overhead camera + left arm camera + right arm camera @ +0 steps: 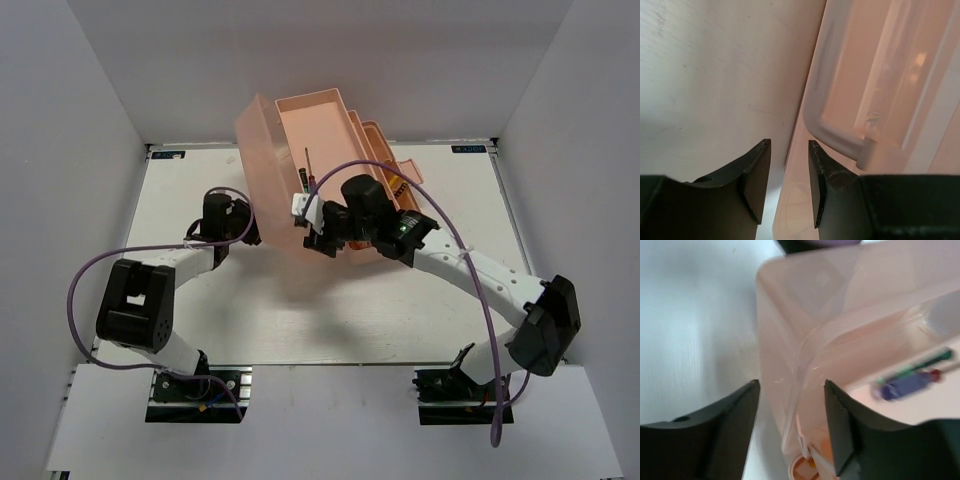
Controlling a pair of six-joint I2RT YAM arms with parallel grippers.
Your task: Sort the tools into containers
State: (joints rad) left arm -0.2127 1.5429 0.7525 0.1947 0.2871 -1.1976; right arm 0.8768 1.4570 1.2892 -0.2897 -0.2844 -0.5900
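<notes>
The salmon-pink toolbox (pixel 322 125) stands open at the back centre, its rounded lid (pixel 256 140) tipped to the left. A thin dark screwdriver (pixel 307 163) lies in the top tray. In the right wrist view, a blue-handled tool (pixel 902 386) and a green one (pixel 927 363) show blurred inside a compartment. My right gripper (pixel 320 240) (pixel 791 385) is open, its jaws astride the box's front corner wall (pixel 790 355). My left gripper (pixel 250 228) (pixel 788 144) is open too, with the lid's edge (pixel 797 125) running between its jaws, just below the pale handle (pixel 837 140).
Fold-out tiers (pixel 385 165) step down to the box's right, with something yellow (pixel 397 186) in one. An orange round part (pixel 812 470) shows through the plastic near my right fingers. Grey walls close in the white table (pixel 190 190) on three sides.
</notes>
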